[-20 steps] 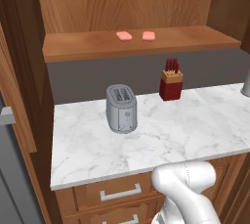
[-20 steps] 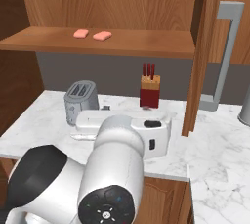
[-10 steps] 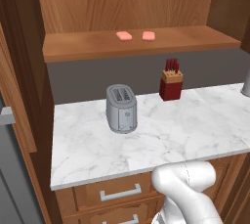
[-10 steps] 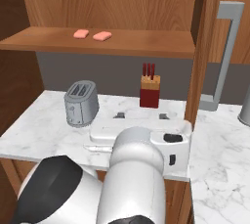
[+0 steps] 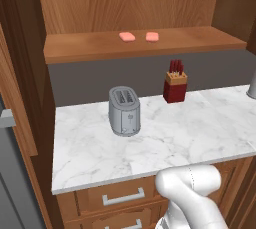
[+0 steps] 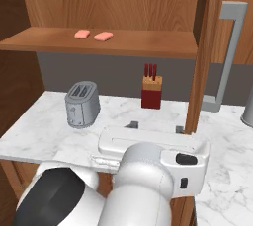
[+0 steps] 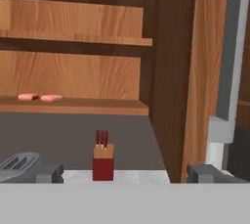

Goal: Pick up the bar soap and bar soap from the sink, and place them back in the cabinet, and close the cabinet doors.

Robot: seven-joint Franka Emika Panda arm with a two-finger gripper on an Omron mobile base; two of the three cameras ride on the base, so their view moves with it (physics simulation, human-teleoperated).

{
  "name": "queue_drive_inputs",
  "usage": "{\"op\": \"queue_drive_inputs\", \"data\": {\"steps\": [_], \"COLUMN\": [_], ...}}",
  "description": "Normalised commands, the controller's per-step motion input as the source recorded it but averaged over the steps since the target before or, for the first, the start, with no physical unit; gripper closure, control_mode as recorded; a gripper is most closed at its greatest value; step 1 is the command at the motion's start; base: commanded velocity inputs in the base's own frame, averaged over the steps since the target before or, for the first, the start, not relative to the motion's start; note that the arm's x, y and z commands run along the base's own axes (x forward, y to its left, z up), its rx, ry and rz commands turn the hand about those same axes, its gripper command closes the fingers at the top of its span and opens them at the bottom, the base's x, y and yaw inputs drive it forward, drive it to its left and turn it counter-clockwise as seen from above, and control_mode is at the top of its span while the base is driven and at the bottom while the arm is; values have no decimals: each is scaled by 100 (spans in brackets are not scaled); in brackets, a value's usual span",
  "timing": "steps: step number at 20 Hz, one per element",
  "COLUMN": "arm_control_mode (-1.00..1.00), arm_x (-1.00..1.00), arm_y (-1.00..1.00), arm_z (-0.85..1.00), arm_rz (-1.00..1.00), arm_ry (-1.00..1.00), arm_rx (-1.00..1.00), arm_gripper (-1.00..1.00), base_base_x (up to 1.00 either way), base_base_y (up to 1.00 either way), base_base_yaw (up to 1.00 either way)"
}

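At upper centre of the left base view we see both bar soaps [image 5: 127, 36] [image 5: 152, 36] lying side by side, apart, on the cabinet [image 5: 125, 3] shelf. Below, on the marble counter [image 5: 200, 128], the grey toaster [image 5: 123, 110] stands left of the red knife block [image 5: 175, 86]. At right in the right base view, the open cabinet door [image 6: 202, 57] crosses the frame. No writing is legible. We cannot tell whether the gripper [image 7: 124, 174] is parted or closed.

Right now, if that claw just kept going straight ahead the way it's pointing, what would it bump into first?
Probably the red knife block on the marble counter, roughly centred between the fingertips. Depth is unclear, so that's a guess.
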Motion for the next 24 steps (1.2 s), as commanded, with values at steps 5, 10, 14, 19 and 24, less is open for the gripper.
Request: {"op": "queue_drive_inputs", "data": {"steps": [5, 10, 14, 19, 24], "arm_control_mode": [-100, -100, -100, -100, -100], "arm_x": [-23, -6, 0, 0, 0], "arm_y": [-47, -43, -40, -34, -26], "arm_z": [0, 0, 0, 0, 0], "arm_rz": [0, 0, 0, 0, 5], "arm_ry": [0, 0, 0, 0, 0], "arm_rx": [0, 0, 0, 0, 0], "arm_gripper": [-100, -100, -100, -100, -100], "base_base_x": [0, 0, 0, 0, 0], "base_base_y": [0, 0, 0, 0, 0], "base_base_yaw": [0, 0, 0, 0, 0]}}
